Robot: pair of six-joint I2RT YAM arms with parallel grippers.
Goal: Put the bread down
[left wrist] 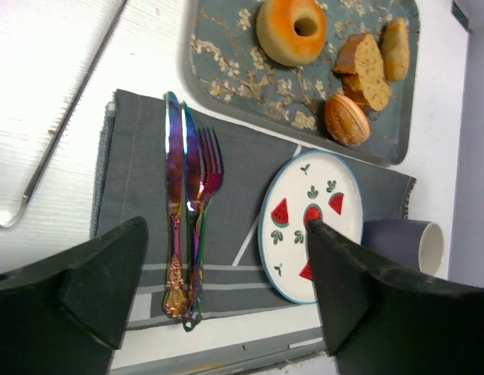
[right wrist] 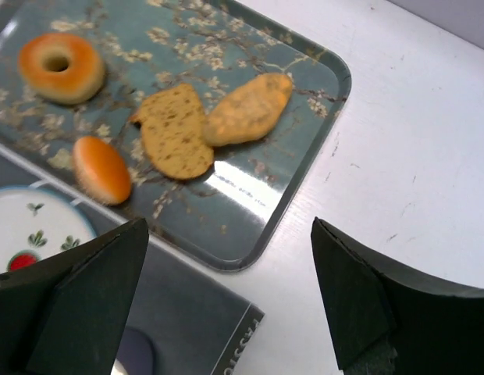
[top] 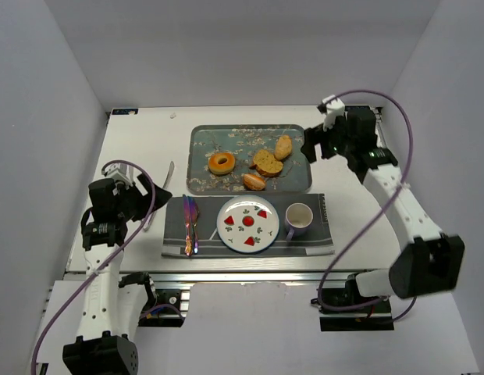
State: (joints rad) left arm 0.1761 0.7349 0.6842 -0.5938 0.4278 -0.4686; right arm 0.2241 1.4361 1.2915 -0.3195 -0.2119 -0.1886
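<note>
Bread (top: 222, 162) on tray (top: 207, 141), well apart from both parted jaws.

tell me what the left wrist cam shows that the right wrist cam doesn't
Only the left wrist view: the left gripper, open, the knife and fork on the grey placemat, and a metal utensil on the table. Only the right wrist view: the right gripper, open, and broad white table beyond the tray. Both: the ring-shaped bread, brown slices and small roll on the tray, plus part of the plate.
</note>
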